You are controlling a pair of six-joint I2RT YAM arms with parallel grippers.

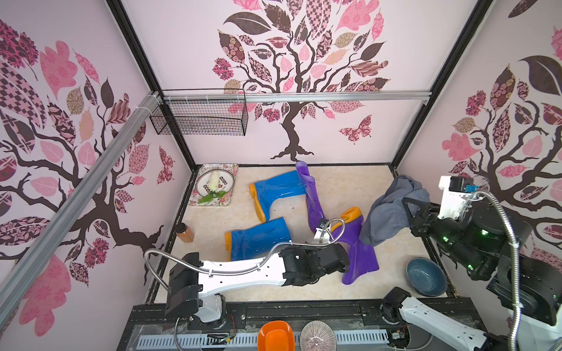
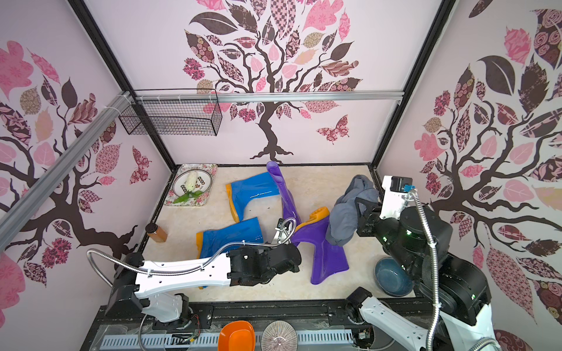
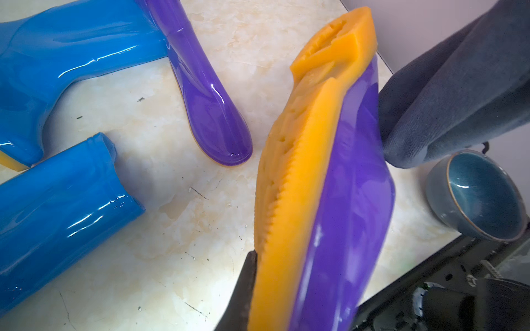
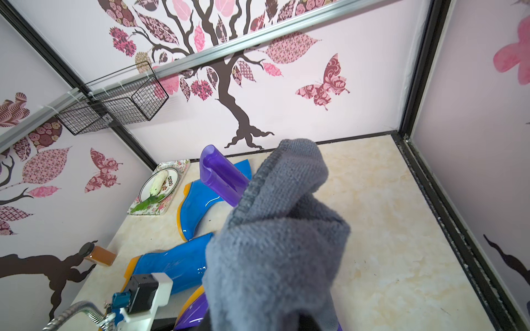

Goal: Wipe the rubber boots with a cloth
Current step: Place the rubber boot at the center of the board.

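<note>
Two hands are at work, and both have something in their grip. Our left hand (image 3: 307,301) is closed nearly all the way on the toe end of the nearer purple boot (image 1: 362,258). In the left wrist view one dark finger (image 3: 243,289) presses the edge of its orange sole (image 3: 298,177), and the glossy purple upper fills the other side of the grip. That boot is turned so the sole faces the blue boots, and its shaft stretches toward the front of the counter (image 1: 349,185).

Our right hand (image 1: 409,212) is pinched almost shut on the cloth (image 1: 389,209). We hold it up off the counter, and it drapes over and down from the fingers. In the right wrist view the cloth hides most of the hand.

The cloth hangs on the upper side of the held boot, away from the sole, with its lower fold right against the ankle. We cannot tell whether it actually touches.

The farther purple boot (image 1: 313,200) lies with its shaft toward the back wall. The rear blue boot (image 1: 279,188) and front blue boot (image 1: 258,240) lie on their sides beyond our left arm, apart from both hands. A blue bowl (image 1: 425,276) sits near the front right corner.
</note>
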